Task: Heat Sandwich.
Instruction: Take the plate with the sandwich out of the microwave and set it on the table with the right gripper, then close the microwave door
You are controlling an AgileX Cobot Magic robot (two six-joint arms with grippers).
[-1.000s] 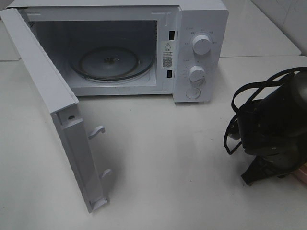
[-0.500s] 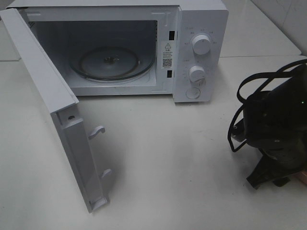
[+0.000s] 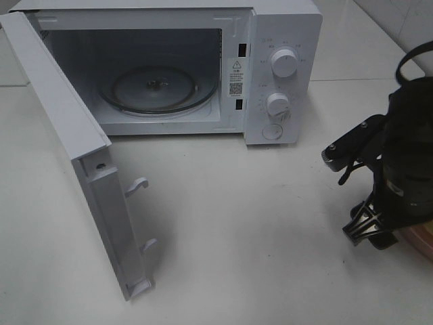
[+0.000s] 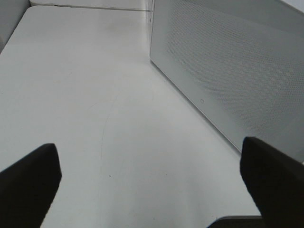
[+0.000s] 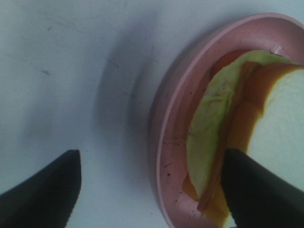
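Right pincer (image 5: 152, 190) is seen spread wide, empty, straddling the pink plate (image 5: 166, 142) rim beside the sandwich (image 5: 266, 128); left pincer (image 4: 152, 185) is held fully apart over the surface (image 4: 95, 95).

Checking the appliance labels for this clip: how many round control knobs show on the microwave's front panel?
2. The upper knob and the lower knob sit one above the other on the microwave panel, right of the open cavity. Below them is a round button, not a knob.

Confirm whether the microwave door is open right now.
Open. The microwave door is swung wide to the left, exposing the empty glass turntable inside the cavity.
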